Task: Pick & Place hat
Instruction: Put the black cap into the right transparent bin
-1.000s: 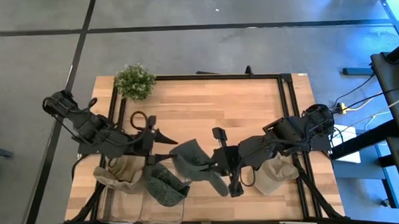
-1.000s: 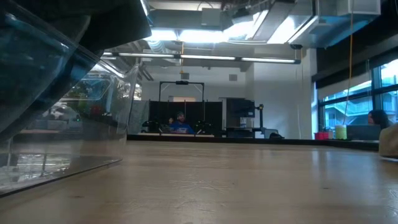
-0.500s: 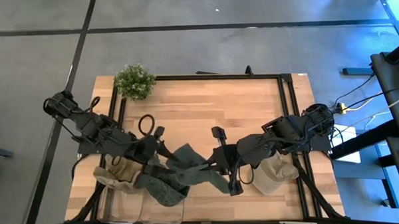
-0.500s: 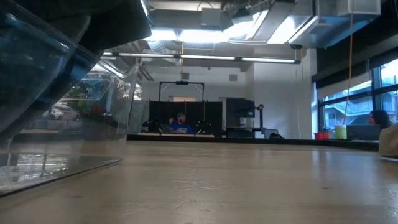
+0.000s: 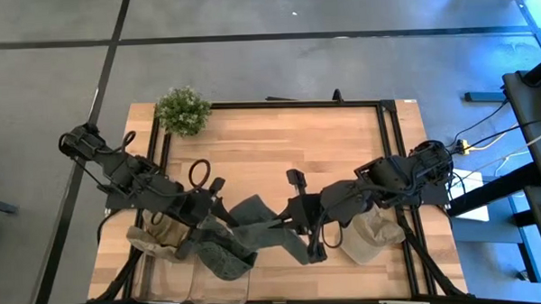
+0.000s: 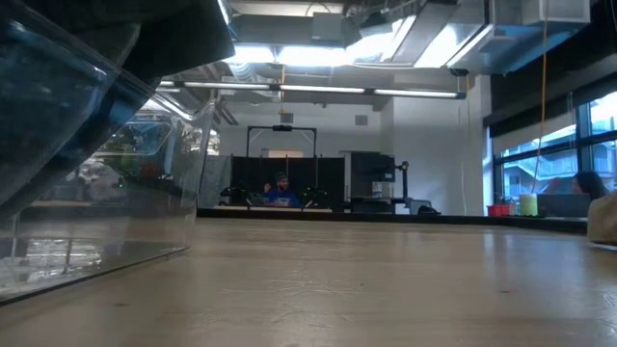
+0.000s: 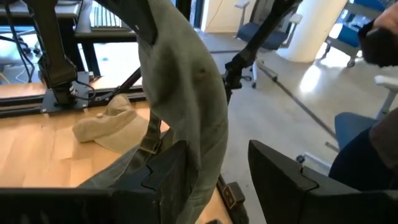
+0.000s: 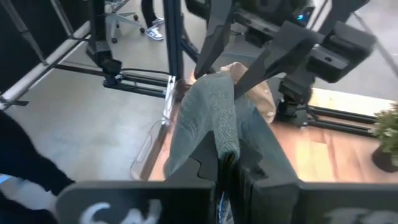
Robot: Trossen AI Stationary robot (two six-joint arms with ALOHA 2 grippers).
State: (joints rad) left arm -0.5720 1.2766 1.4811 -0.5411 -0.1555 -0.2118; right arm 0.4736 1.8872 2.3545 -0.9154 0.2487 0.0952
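Observation:
A grey-green hat [image 5: 260,226] hangs in the air between my two arms, above the near middle of the table. My right gripper [image 5: 296,225] is shut on its right end. My left gripper [image 5: 226,210] stands open at its left end; in the left wrist view the hat [image 7: 186,93] drapes past one finger [image 7: 165,171], and the other finger [image 7: 280,177] stands apart from it. A beige hat [image 5: 375,240] lies on the table under my right arm. My left gripper has hat cloth [image 7: 202,177] lying against the inner side of one finger; its fingers are not closed on the cloth. They come at the hat from the table's left, slanting a little down. My right gripper pinches a bunched fold of the hat [image 8: 225,144] between its two fingers, coming from the table's right and slanting down. The hat is lifted clear of the table and stretches from the fingers toward my left arm.
A clear bin [image 5: 198,285] stands at the near left, its wall [image 6: 87,193] close in the low view. It holds a beige hat [image 5: 161,233] and a dark green hat [image 5: 225,259]. A small potted plant [image 5: 183,110] stands at the far left corner.
My left gripper has swung its fingers from pointing toward the table's right edge round toward the near edge and the hanging hat, and now reaches the hat's left end. The hat's left part has bunched and drawn out toward it. My right gripper has kept its hold.

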